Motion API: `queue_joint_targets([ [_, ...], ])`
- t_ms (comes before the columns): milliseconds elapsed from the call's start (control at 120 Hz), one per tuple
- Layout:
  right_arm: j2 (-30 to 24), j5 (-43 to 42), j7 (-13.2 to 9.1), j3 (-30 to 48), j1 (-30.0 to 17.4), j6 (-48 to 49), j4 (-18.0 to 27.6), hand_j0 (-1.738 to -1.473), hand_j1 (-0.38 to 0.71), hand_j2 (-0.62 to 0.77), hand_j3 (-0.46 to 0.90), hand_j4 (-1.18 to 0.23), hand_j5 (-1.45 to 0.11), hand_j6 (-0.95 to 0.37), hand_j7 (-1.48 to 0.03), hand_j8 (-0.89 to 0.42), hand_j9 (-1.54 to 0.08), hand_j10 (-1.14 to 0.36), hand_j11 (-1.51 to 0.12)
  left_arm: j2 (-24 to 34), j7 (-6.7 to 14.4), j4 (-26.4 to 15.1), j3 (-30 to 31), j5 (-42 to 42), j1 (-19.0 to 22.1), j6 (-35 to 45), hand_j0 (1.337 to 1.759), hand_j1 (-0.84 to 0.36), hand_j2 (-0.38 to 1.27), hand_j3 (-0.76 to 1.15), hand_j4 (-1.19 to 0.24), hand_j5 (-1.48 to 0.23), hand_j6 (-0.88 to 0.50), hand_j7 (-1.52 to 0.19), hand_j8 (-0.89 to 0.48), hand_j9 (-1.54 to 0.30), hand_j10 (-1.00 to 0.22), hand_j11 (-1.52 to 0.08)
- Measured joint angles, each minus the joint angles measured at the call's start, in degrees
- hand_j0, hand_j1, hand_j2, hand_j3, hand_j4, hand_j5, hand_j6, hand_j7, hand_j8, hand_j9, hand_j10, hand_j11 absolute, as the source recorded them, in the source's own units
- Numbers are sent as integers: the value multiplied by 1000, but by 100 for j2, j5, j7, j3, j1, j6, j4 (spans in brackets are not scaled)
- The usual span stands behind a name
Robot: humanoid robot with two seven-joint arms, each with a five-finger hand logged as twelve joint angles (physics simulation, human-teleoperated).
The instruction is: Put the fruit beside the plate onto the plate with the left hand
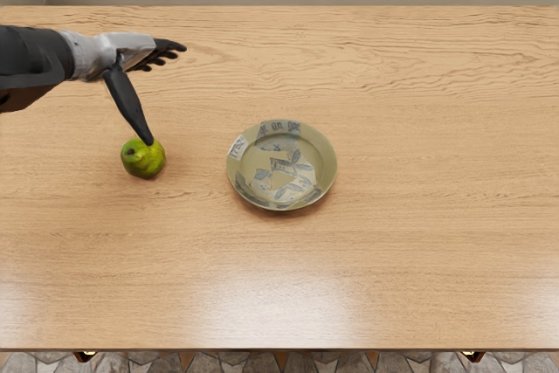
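Wooden counter fills the view. Green fruit sits toward the left edge, just beside the plate and not yet on it. Left hand hovers beyond the fruit, fingers spread and empty, one dark finger angled down to its top, probably lining up a grasp.

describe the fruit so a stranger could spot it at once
On the wooden table, find the patterned plate near the middle. To its left in the picture, apart from it, sits the green fruit. It is the only small, round, bright green thing, just below the left hand.
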Motion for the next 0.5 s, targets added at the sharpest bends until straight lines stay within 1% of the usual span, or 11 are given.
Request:
queue_joint_targets([
  [125,0,0,0,0,0,0,0,-1658,-323,-4,0,-22,-28,-22,-28,-22,-28,-22,-28,-292,0,-21,508,445,9,850,1658,321,6,0,-28,-32,-29,-32,-29,-32,-27,-32],
  [208,0,0,0,0,0,1,0,-1658,-323,-4,0,-22,-29,-22,-29,-22,-29,-22,-29,-311,0,-28,797,570,69,1111,1658,321,6,0,-28,-32,-29,-32,-29,-32,-27,-32],
  [283,0,0,1,0,0,0,-1,-1658,-323,-4,0,-22,-28,-22,-28,-22,-28,-22,-28,-429,0,-27,934,627,216,1231,1658,320,7,0,-29,-33,-30,-33,-29,-33,-28,-33],
  [350,0,0,1,0,0,0,-1,-1658,-323,-4,0,-22,-28,-22,-28,-22,-28,-22,-28,-435,0,-26,1069,695,230,1392,1658,318,7,0,-31,-35,-32,-35,-31,-35,-30,-35],
  [500,0,0,1,0,0,0,-1,-1658,-323,-4,0,-21,-28,-21,-28,-21,-28,-21,-28,-558,0,-24,1538,1038,229,2330,1658,316,8,0,-33,-38,-34,-38,-34,-38,-32,-38],
])
